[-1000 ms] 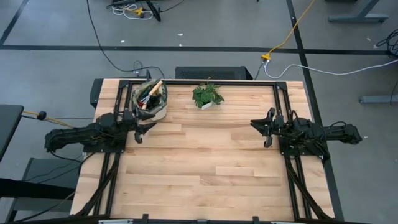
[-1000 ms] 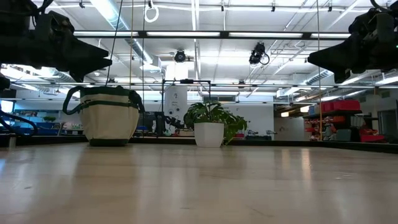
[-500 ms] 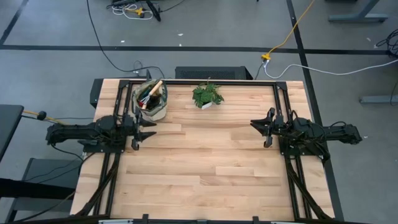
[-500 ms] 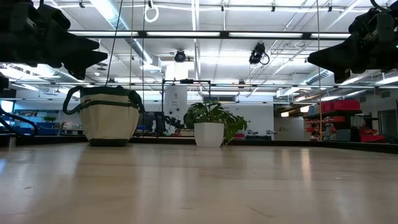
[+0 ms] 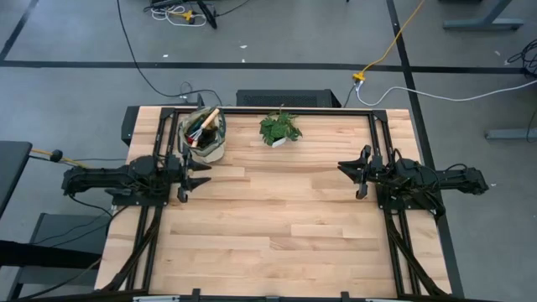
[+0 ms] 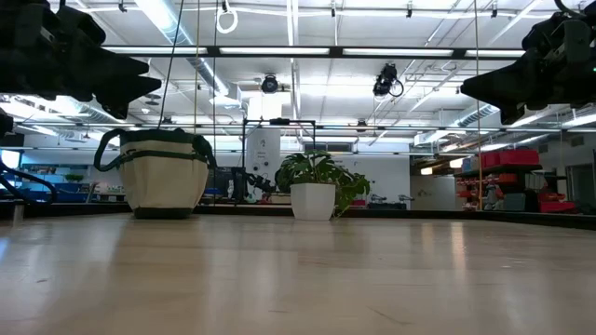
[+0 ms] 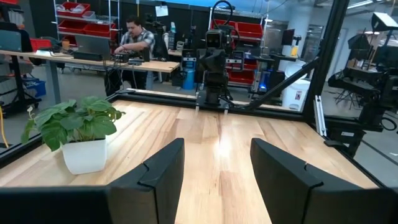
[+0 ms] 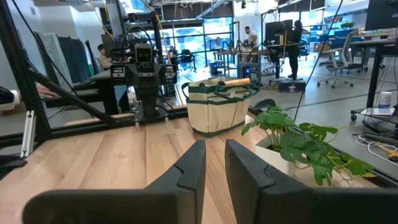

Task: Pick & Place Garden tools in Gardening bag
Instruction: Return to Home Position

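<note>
The beige gardening bag point(image 5: 202, 134) with dark trim stands on its base at the table's far left; it also shows in the low view point(image 6: 163, 177) and the right wrist view point(image 8: 217, 109). Garden tools sit inside it: a wooden handle point(image 5: 209, 113) sticks out over the rim, with red and dark items point(image 5: 198, 131) beside it. My left gripper point(image 5: 204, 174) is open and empty, held above the table just near of the bag, pointing toward the right edge. My right gripper point(image 5: 346, 170) waits at the table's right side, open by a narrow gap point(image 8: 215, 155), empty.
A leafy green plant in a white pot point(image 5: 279, 128) stands at the far middle of the table, right of the bag; it also shows in the left wrist view point(image 7: 78, 134). People work at desks in the room beyond the table point(image 7: 134, 37).
My left gripper has drawn back from the bag's near side and turned until it points toward the table's right edge; in the last half second it has kept still. The bag has stayed in place.
</note>
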